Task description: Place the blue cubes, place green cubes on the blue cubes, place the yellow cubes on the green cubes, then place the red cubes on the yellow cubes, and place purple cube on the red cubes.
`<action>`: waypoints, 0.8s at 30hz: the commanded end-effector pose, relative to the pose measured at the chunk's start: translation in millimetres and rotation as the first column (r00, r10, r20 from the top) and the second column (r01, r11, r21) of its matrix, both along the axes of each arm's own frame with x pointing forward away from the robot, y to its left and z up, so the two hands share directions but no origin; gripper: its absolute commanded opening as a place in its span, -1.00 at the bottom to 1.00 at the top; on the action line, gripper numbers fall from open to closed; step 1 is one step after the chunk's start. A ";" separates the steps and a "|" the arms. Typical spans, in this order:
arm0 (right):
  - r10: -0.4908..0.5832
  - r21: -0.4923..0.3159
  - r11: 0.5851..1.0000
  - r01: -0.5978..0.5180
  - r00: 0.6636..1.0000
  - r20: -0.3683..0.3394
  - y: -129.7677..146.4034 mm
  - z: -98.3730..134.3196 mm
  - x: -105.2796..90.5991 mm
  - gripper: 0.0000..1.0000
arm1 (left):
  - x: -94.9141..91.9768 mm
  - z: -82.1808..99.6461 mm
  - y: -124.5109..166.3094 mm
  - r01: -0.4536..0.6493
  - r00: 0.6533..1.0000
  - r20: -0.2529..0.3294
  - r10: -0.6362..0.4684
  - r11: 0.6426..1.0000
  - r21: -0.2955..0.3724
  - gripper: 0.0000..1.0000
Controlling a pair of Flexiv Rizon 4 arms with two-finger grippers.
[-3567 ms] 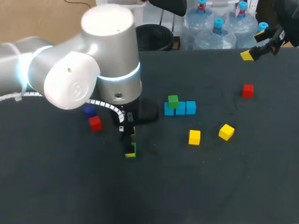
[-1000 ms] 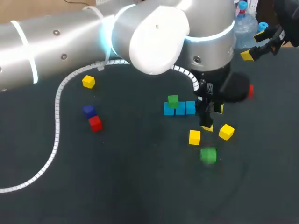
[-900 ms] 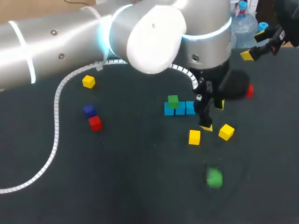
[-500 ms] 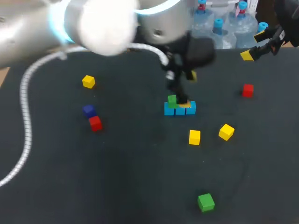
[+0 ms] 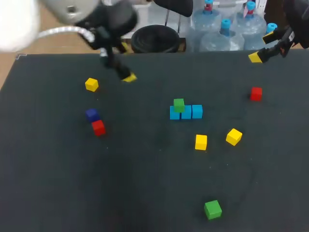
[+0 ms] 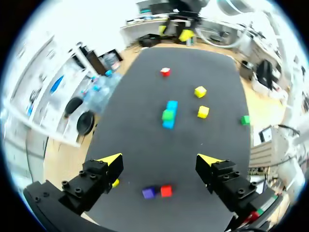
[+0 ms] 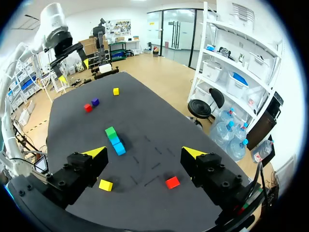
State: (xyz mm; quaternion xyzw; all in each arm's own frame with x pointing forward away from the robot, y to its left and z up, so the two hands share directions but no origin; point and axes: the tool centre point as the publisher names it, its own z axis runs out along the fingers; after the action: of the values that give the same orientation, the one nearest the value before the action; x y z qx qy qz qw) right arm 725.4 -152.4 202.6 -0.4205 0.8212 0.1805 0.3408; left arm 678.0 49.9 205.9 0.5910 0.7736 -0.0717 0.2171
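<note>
The left end effector (image 6: 160, 159) and right end effector (image 7: 144, 152) both hang with fingers apart, holding nothing. Mid-counter (image 5: 145, 183), three blue cubes (image 5: 186, 112) sit in a row, with a stacked green cube (image 5: 178, 104) on the leftmost. A loose green cube (image 5: 212, 209) lies well apart near the front edge.

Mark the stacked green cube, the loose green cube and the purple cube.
stacked green cube (image 5: 179, 105): head view, cube's centre.
loose green cube (image 5: 213, 209): head view, cube's centre.
purple cube (image 5: 92, 114): head view, cube's centre.
</note>
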 end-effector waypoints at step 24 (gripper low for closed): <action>0.552 -0.230 0.783 -0.577 0.816 -0.169 28.0 -24.6 -86.4 1.00 | -3.9 -18.4 38.6 -0.480 0.834 0.029 0.551 0.751 -0.453 1.00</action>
State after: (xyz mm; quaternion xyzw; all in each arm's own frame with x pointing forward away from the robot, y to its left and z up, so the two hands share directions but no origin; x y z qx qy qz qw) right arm 636.2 -129.1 177.7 -0.6766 0.6933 0.1681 0.1824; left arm 674.4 89.4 191.0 0.3005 0.8580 -0.1272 0.3967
